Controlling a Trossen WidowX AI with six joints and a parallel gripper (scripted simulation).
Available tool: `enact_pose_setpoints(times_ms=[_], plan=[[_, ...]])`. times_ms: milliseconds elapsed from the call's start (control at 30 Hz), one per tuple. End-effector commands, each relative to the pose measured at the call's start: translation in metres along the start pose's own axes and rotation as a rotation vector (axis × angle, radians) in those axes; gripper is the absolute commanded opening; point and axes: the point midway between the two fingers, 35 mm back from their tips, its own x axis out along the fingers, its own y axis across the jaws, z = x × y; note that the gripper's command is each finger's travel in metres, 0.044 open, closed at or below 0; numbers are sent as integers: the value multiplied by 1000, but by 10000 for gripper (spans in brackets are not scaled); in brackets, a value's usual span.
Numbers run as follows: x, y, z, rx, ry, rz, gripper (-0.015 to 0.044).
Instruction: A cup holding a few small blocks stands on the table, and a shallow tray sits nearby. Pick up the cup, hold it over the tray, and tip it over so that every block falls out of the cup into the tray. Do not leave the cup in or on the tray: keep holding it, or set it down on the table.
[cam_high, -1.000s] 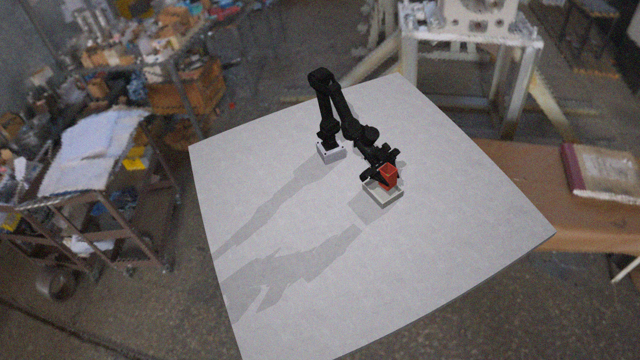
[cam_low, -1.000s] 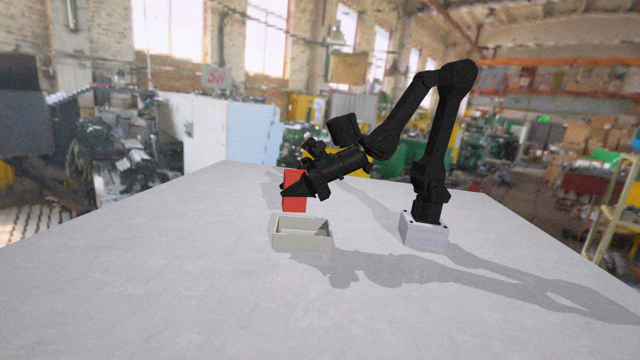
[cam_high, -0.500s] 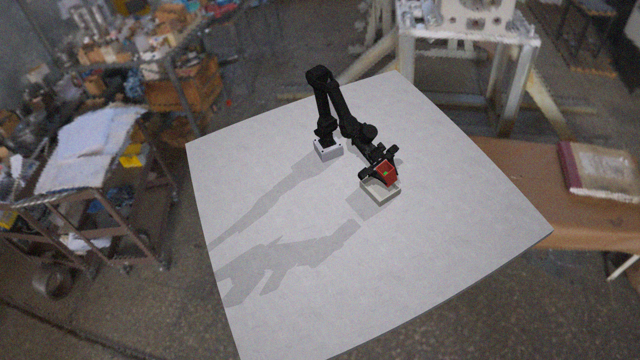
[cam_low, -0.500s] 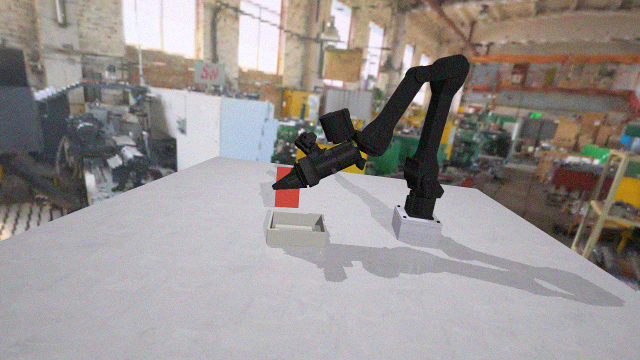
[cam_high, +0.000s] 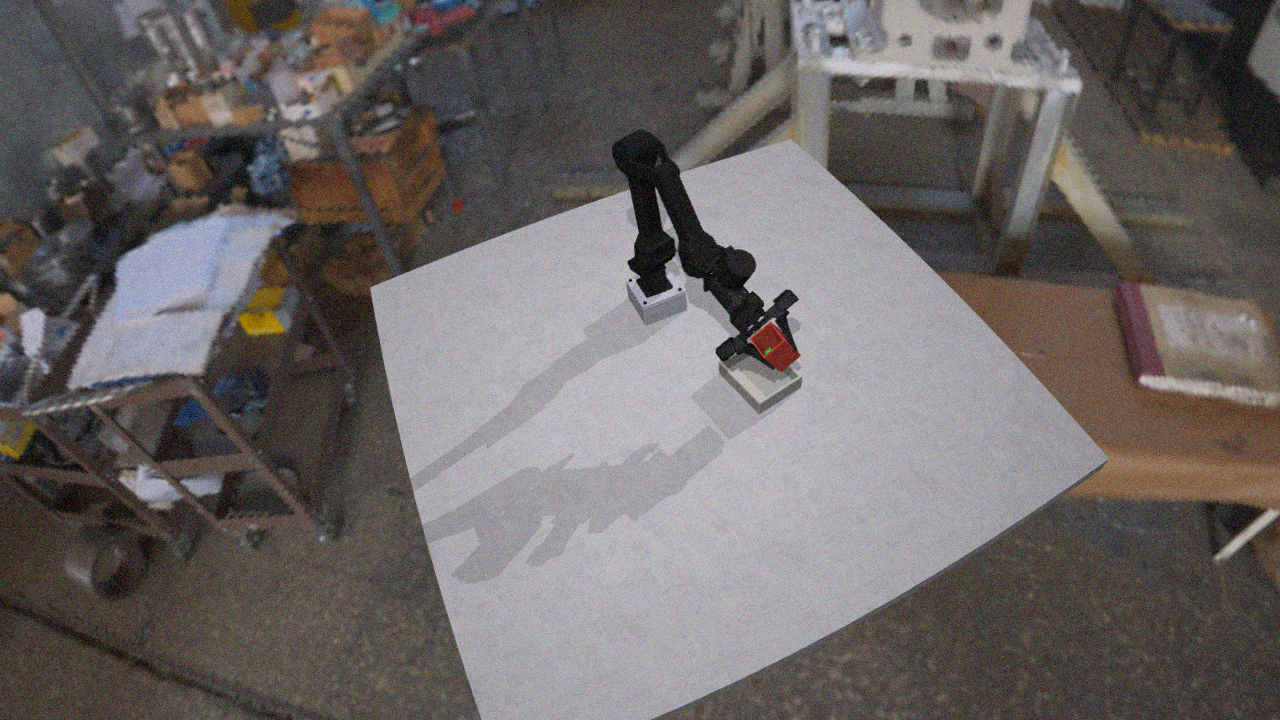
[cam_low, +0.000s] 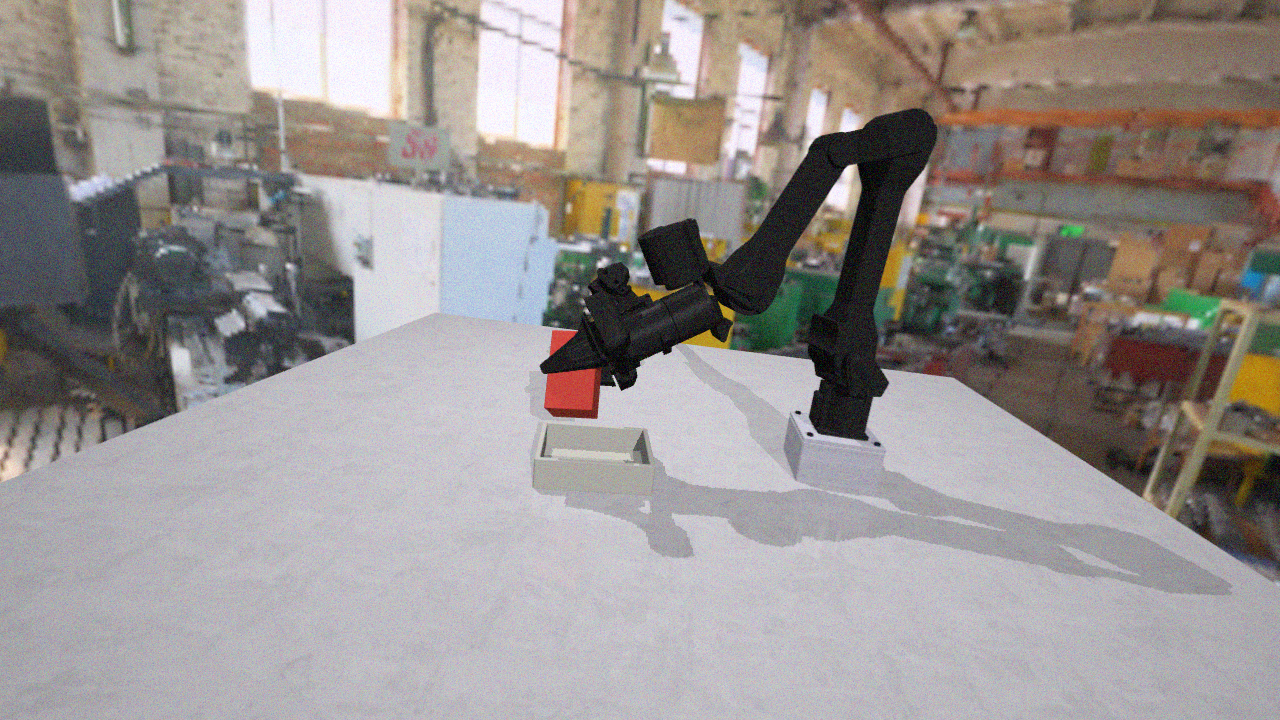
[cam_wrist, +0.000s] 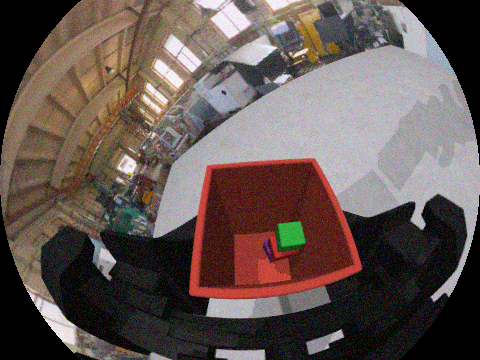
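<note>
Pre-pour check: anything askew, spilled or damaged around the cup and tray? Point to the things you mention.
Only the red cup (cam_high: 780, 355) (cam_low: 572, 394) (cam_wrist: 327, 215) is askew: it leans in the gripper (cam_high: 767, 351) (cam_low: 559, 362) above the tray (cam_high: 760, 407) (cam_low: 592, 476), which looks consistent with a starting pour. Blocks show inside it. No spill or damage visible; the tray's floor is partly hidden.

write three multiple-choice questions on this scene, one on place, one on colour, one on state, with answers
1. Where is the cup?
A) on the table
B) above the tray
C) beside the arm's base

2. What colour is the topmost block in the cup?
A) green
B) yellow
C) white

3. How is the end effector?
A) wide open, holding nothing
B) shut on the tray
C) shut on the cup

1 B: the cup hangs over the tray.
2 A: the wrist view shows a green block uppermost.
3 C: the end effector has its fingers either side of the cup.
</note>
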Motion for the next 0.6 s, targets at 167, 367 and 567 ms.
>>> enact_pose_setpoints(times_ms=[167,367,567], plan=[[2,0,-1,214,2,3,0],[2,0,-2,345,2,3,0],[3,-1,-3,476,3,3,0]])
